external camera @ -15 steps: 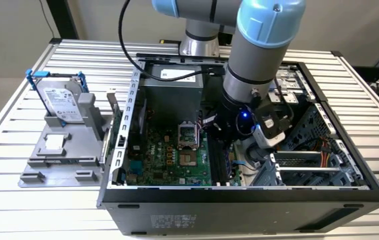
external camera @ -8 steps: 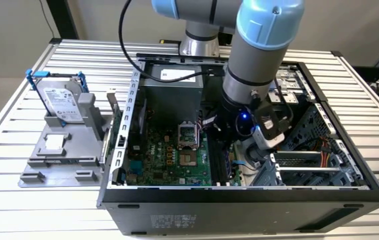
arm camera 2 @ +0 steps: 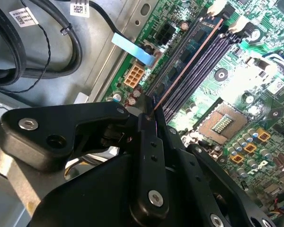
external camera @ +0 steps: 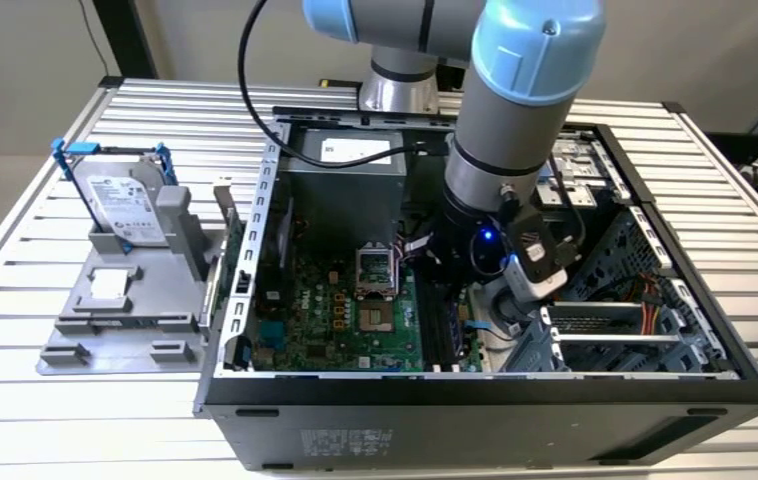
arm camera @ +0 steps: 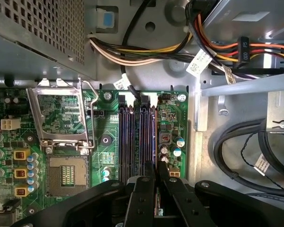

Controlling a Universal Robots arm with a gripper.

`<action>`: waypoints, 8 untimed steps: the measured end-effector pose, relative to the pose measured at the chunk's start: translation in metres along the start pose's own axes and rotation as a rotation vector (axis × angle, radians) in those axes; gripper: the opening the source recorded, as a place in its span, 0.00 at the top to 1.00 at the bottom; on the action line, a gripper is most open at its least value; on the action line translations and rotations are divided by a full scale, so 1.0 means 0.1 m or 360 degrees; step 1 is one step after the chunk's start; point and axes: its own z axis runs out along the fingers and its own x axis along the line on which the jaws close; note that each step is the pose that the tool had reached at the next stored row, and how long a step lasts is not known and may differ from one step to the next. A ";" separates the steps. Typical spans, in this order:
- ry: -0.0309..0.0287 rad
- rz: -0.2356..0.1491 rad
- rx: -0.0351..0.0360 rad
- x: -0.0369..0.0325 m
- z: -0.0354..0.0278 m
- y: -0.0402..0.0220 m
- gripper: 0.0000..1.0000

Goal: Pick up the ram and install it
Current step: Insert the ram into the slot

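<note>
The gripper (arm camera 2: 154, 116) was found pinching the ram (arm camera 2: 187, 68), a long, thin board seen edge-on with a coppery upper edge. The ram was observed standing in a black motherboard slot (arm camera: 146, 137) beside the processor socket (arm camera: 66, 177). White labels (arm camera 2: 20, 16) on nearby cables were noted, their print illegible.

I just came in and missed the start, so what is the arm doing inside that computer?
The robot arm has reached into the open computer case and its gripper is shut on the ram, a thin stick held edge-on. The stick sits over the long memory slots on the green motherboard, beside the open processor socket. Whether it is fully seated cannot be told. Outside the case, on the exterior view's left, a hard drive stands in a grey holder.
</note>
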 end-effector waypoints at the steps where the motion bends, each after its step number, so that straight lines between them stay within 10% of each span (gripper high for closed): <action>1: 0.00000 0.0000 0.0000 0.000 0.000 0.000 1.00; 8: -0.00002 0.0010 0.0000 0.000 0.001 0.000 1.00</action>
